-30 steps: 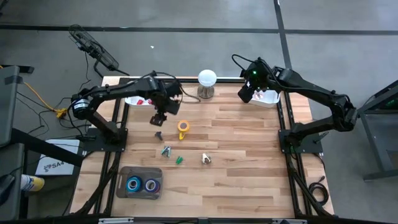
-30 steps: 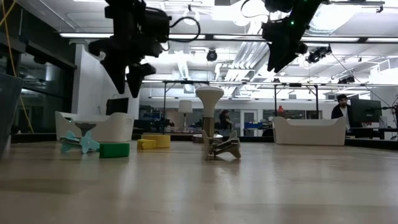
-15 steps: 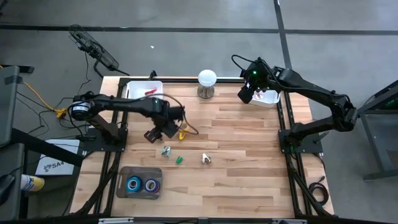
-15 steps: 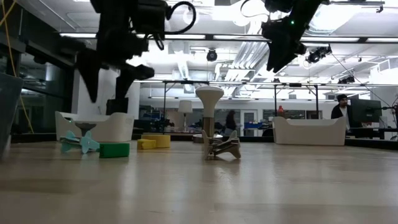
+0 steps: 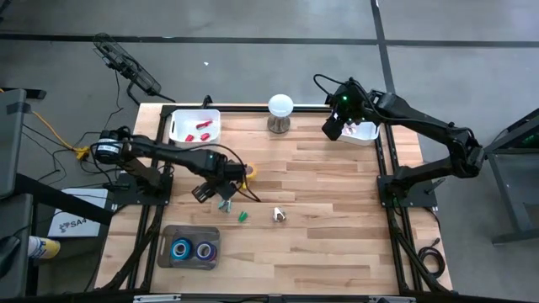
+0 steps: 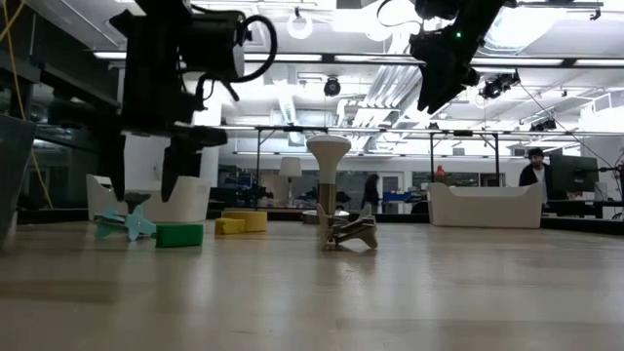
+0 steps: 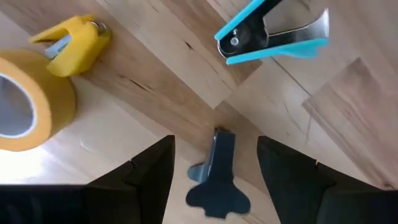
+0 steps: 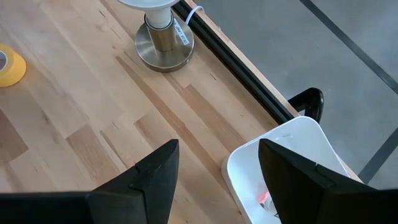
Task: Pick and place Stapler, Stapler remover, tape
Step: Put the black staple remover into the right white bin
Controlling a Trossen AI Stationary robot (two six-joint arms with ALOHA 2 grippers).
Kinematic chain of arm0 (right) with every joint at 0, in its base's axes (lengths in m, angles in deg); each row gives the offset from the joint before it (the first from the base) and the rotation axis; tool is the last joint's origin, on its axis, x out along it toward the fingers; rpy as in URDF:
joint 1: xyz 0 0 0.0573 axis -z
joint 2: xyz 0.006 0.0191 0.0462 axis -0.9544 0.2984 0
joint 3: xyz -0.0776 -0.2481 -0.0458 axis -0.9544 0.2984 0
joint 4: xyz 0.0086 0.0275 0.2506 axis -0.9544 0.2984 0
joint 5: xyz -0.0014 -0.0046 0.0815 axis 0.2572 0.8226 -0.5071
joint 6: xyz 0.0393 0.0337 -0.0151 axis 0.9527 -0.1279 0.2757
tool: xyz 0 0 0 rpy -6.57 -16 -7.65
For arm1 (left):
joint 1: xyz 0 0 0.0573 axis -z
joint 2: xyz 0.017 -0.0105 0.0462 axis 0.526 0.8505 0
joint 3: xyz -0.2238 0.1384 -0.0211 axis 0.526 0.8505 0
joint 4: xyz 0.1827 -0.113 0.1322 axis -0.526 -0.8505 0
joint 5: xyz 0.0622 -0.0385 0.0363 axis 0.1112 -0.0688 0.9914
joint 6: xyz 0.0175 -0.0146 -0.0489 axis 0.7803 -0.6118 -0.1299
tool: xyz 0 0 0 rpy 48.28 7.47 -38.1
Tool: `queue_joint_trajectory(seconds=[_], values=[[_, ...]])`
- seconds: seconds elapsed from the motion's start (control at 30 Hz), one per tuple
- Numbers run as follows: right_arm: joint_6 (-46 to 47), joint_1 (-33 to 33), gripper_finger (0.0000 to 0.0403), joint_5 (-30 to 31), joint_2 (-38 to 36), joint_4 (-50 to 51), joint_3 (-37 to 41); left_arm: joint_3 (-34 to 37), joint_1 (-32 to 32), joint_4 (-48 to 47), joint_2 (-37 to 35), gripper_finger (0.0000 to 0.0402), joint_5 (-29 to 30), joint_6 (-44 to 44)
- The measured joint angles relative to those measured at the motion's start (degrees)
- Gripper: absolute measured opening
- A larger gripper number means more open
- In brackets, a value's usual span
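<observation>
My left gripper (image 5: 210,188) (image 6: 144,195) is open and low over the table. Its fingers stand on either side of a dark stapler remover (image 7: 217,180) lying flat on the wood; I see no touch. A teal stapler remover (image 7: 273,34) (image 5: 225,204) lies just beyond it, with a small green block (image 5: 242,216) nearby. A yellow tape roll and a small yellow stapler remover sit close by. Blue (image 5: 181,248) and purple (image 5: 205,250) tape rolls lie in a grey tray. My right gripper (image 5: 335,128) (image 8: 217,149) hangs open, high above the far right corner.
A white bin (image 5: 195,126) holding red items sits at the far left, another white bin (image 5: 364,132) (image 8: 292,162) at the far right. A white-topped lamp on a metal base (image 5: 280,109) (image 8: 163,43) stands at the far edge. A silvery remover (image 5: 279,215) lies mid-table. Bare wood spans the right half.
My left gripper has travelled from near the far-left bin toward the near edge and come down, ending low over the dark stapler remover. The white bin it covered now shows. My right arm has kept still.
</observation>
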Motion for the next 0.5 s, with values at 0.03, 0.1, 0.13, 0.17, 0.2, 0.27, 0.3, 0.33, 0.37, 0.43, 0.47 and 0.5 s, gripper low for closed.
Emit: queue_joint_trajectory(seconds=[0.03, 0.1, 0.13, 0.17, 0.2, 0.27, 0.3, 0.33, 0.37, 0.43, 0.47, 0.5], values=[[0.0, 0.0, 0.0213, 0.0, 0.0, 0.0, 0.0, 0.7, 0.0, 0.9, 0.0, 0.0223, 0.0, 0.0], [0.0, 0.0, 0.0213, 0.0, 0.0, 0.0, 0.0, 2.0, -0.1, 2.4, 0.0, 0.0223, 0.1, -0.1], [0.0, 0.0, 0.0213, 0.0, 0.0, 0.0, 0.0, 2.5, -0.1, 2.8, 0.0, 0.0223, 0.2, -0.2], [0.0, 0.0, 0.0213, 0.0, 0.0, 0.0, 0.0, 2.9, -0.1, 3.2, 0.0, 0.0223, 0.5, -0.1], [0.1, 0.0, 0.0213, 0.0, 0.0, 0.0, 0.0, 3.3, -0.1, 3.5, 0.0, 0.0223, 1.1, 0.0], [0.1, 0.0, 0.0213, 0.0, 0.0, 0.0, 0.0, 4.1, -0.1, 4.5, 0.0, 0.0223, 2.4, 0.2], [0.1, 0.0, 0.0213, 0.0, 0.0, 0.0, 0.0, 4.5, -0.1, 5.2, 0.0, 0.0223, 2.8, 0.3], [0.1, 0.0, 0.0213, 0.0, 0.0, 0.0, 0.0, 5.0, -0.1, 5.9, 0.0, 0.0223, 3.0, 0.3], [0.1, 0.0, 0.0213, 0.0, 0.0, 0.0, 0.0, 5.5, -0.1, 6.4, 0.0, 0.0222, 3.2, 0.3], [0.1, 0.0, 0.0213, 0.0, 0.0, 0.0, 0.0, 6.6, -0.1, 6.7, 0.0, 0.0217, 3.5, 0.3], [0.1, 0.0, 0.0213, 0.0, 0.0, 0.0, 0.0, 7.1, -0.1, 7.0, 0.0, 0.0212, 3.5, 0.3], [0.1, 0.0, 0.0213, 0.0, 0.0, 0.0, 0.0, 7.7, -0.1, 7.2, 0.0, 0.0207, 3.5, 0.3]])
